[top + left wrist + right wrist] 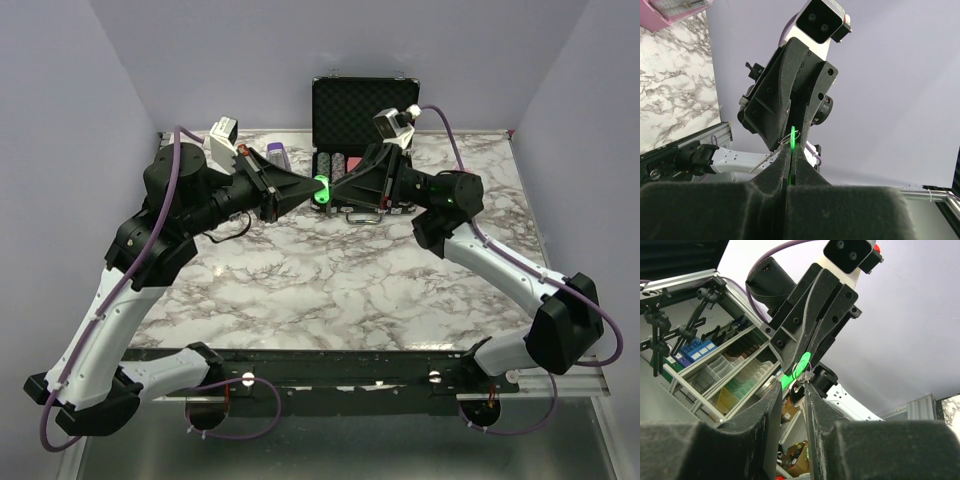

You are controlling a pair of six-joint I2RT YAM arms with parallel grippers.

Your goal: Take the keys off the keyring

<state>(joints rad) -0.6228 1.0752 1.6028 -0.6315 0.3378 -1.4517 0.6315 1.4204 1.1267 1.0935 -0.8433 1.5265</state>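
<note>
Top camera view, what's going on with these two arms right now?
Both arms meet in the air above the marble table, in front of an open black case. The left gripper is shut on the green tag of the keyring and holds it up. The right gripper faces it tip to tip, with its fingers at the tag's metal ring end. Whether it has a key pinched cannot be told.

The keyring (321,190) sits between the left gripper (308,190) and right gripper (335,192), above the surface (330,290), before the open poker-chip case (362,105).
</note>
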